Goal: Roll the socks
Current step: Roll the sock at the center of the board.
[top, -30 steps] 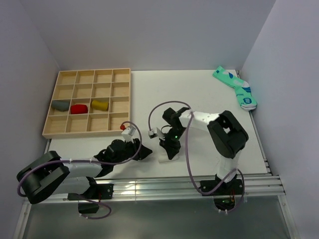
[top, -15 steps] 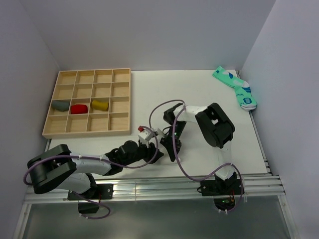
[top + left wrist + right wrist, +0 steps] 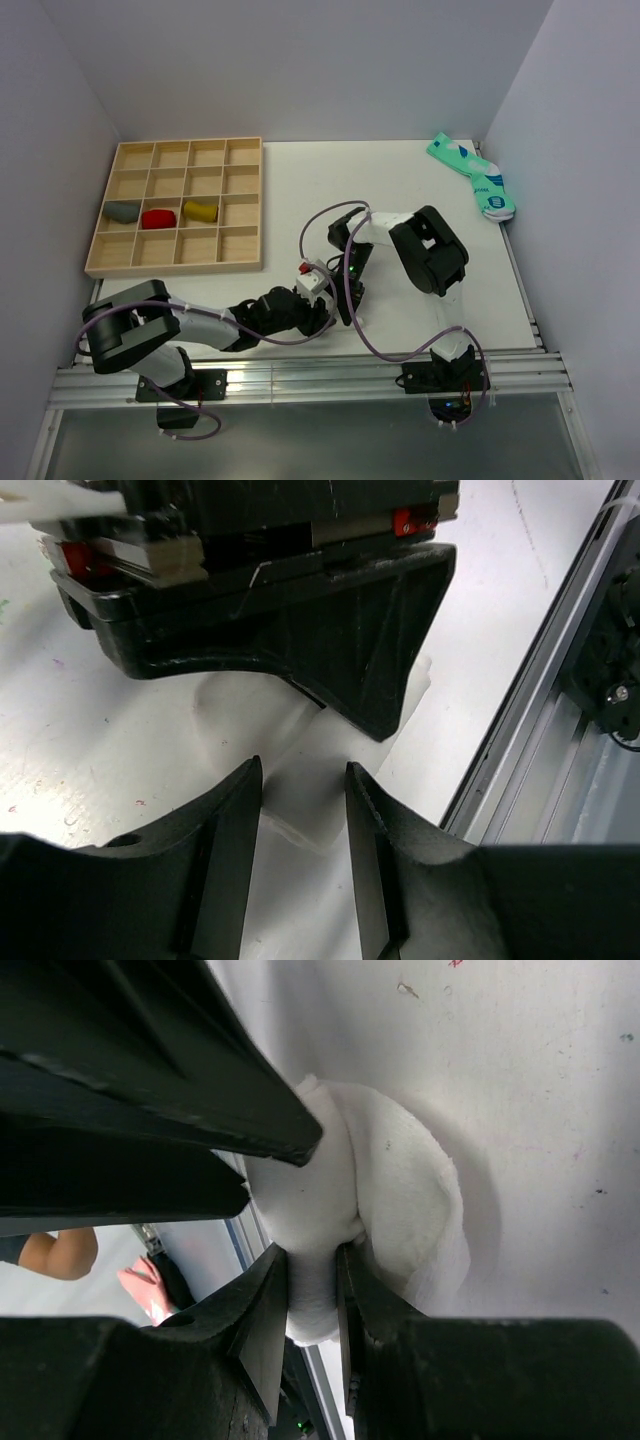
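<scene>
At the right tool (image 3: 312, 1260): clenched on a thick fold of the plain white soft fabric sock (image 3: 400, 1180), beside a loose bulge of the same cloth. At the left tool (image 3: 302, 780): released, fingers spread either side of a thin edge of that sock, gripping nothing, crowded right up against the right tool's black body. Lies pressed on the white surface (image 3: 420, 190), at the near middle, just beside the grey metal rail (image 3: 540, 730) along the near edge. Probably mid-roll. Easy to knock the two tools together in so little room with any sideways move. Likely to catch only one layer if closed here, leaving the roll slack and ready to spring open. Could also tug the fold out of the right pinch by pulling too soon, or drag the cloth over the near edge onto the rail.
</scene>
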{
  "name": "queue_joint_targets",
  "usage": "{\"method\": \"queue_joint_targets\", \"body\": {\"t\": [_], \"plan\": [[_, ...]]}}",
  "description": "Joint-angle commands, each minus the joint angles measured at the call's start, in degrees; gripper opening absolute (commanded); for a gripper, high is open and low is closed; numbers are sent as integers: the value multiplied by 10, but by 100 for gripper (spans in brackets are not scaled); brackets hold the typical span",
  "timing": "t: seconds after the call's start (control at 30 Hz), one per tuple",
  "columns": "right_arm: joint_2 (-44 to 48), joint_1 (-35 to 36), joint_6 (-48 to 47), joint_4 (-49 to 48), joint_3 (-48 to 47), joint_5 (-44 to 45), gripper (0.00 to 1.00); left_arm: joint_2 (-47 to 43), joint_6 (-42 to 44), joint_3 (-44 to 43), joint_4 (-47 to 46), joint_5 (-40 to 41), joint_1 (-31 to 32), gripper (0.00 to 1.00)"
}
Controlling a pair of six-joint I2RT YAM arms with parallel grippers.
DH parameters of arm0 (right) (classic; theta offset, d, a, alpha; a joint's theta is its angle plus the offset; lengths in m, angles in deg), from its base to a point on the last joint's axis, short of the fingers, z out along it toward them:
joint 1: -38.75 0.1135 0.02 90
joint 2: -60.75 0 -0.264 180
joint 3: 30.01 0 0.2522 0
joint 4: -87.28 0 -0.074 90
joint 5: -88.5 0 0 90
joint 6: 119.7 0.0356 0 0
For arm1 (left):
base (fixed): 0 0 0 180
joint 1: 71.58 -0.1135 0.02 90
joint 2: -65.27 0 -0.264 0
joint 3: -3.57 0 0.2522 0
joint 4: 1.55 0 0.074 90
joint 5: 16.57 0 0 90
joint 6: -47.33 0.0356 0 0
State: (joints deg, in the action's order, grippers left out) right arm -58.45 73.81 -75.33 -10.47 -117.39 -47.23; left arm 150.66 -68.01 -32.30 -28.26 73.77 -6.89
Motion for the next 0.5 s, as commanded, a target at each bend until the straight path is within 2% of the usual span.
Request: {"method": "queue_joint_targets", "body": {"t": [0.0, 0.27, 0.43, 0.47], "plan": [[-24, -3, -6, -41, -7, 66, 21, 15, 24, -25, -7, 2, 8, 44], [-18, -7, 11, -72, 8, 76, 21, 42, 25, -45, 6, -17, 9, 42], [-8, -8, 32, -105, 20, 82, 22, 78, 18, -72, 32, -45, 9, 33], [-3, -7, 34, -109, 21, 84, 23, 87, 16, -74, 35, -50, 9, 29]]}}
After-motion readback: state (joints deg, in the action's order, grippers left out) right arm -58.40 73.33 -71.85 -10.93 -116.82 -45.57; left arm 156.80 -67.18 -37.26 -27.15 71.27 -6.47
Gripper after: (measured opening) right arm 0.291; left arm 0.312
